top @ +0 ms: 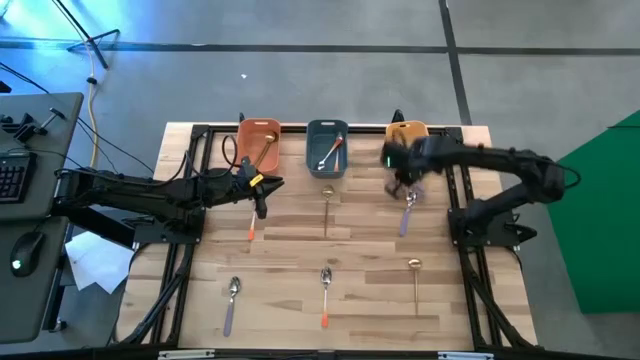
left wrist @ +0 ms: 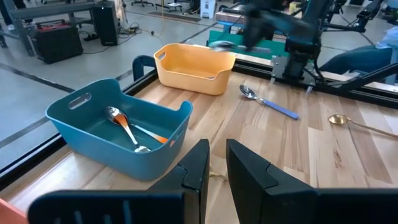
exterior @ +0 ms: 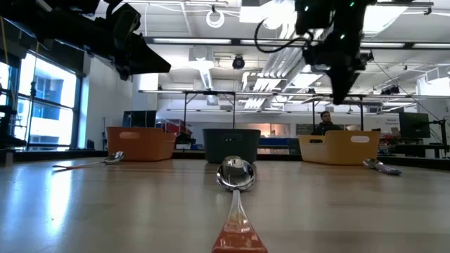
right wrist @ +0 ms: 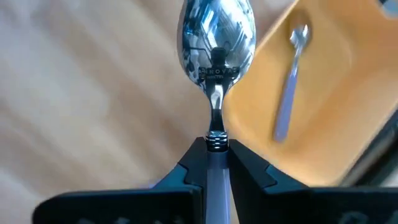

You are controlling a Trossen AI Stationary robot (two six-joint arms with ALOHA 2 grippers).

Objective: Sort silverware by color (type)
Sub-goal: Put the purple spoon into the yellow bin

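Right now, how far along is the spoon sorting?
Sorted: two orange-handled spoons in blue tray, gold spoon in orange tray, purple spoon in yellow tray. Right gripper holds a second purple spoon beside it. Six spoons lie on table; left gripper hovers near orange tray.

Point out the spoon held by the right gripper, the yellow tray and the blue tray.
Lavender-handled spoon (right wrist: 217, 43), right wrist view, bowl.
Yellow tray (left wrist: 193, 78), left wrist view, front wall.
Blue tray (left wrist: 134, 163), left wrist view, near wall.

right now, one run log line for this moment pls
right gripper: shut on purple spoon, beside yellow tray | left gripper: nearly shut, empty, near orange tray | loose spoons on table
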